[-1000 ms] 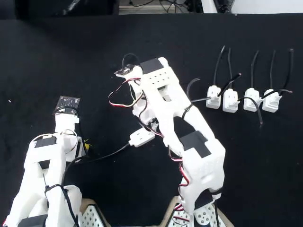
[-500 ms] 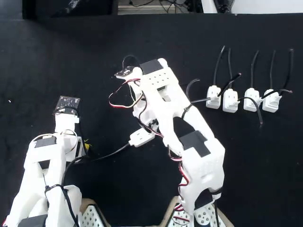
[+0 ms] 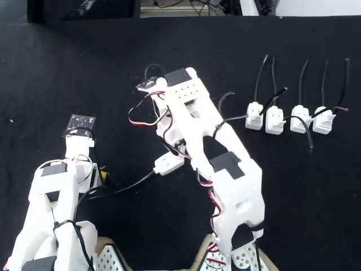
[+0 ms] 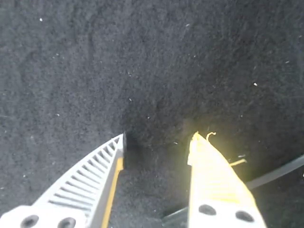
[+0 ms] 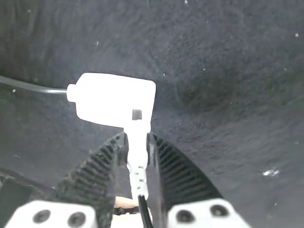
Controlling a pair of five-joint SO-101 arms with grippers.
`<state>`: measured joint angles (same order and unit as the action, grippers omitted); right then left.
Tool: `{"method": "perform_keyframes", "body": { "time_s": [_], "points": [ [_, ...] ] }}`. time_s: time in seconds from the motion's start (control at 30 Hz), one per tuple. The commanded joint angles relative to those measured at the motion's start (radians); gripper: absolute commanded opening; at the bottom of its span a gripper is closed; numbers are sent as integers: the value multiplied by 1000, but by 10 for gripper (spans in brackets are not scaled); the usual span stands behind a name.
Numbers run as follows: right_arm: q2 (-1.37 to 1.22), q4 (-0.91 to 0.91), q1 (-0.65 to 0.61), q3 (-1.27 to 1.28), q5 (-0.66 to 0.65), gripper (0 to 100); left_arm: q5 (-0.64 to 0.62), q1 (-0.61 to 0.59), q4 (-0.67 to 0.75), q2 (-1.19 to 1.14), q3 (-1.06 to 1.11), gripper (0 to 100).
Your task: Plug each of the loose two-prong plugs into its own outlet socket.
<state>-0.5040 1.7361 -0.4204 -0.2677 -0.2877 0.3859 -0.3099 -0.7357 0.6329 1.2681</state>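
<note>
In the right wrist view my right gripper (image 5: 137,140) is shut on a white two-prong plug (image 5: 137,156), whose front end meets a white outlet socket (image 5: 114,100) lying on the black mat. A thin cable leaves the far end of that socket. From above, the same socket (image 3: 168,163) lies mid-table under the right arm, with its black cable (image 3: 121,188) trailing toward the left arm. My left gripper (image 4: 156,142) hangs open just above bare mat near that cable, holding nothing; in the high view the left gripper (image 3: 98,175) sits at the lower left.
Several white sockets with plugs and black cables stand in a row at the right: one socket (image 3: 254,116), a second socket (image 3: 274,119), and others such as the end socket (image 3: 322,120). A small black board (image 3: 82,122) sits on the left arm's wrist.
The right arm has shifted slightly to the left and away from the front edge. The socket under it and the left arm have stayed put.
</note>
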Motion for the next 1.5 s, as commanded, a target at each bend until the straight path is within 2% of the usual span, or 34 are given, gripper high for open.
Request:
{"method": "perform_keyframes", "body": {
  "time_s": [0.0,0.3,0.57,0.93,1.13,1.47],
  "points": [
    [-4,26,2,-50,48,10,8,-7,14,0,10,216],
    [-5,28,-20,21,74,10,8,-7,14,0,10,216],
    [-10,25,-48,-44,72,10,8,-7,14,0,10,216],
    [-199,28,-48,-188,23,10,8,-8,14,-2,12,216],
    [-228,28,-64,-162,21,10,8,-7,14,-2,12,216],
    [-45,29,-112,-42,25,10,8,-8,14,-2,12,216]
  ]
}}
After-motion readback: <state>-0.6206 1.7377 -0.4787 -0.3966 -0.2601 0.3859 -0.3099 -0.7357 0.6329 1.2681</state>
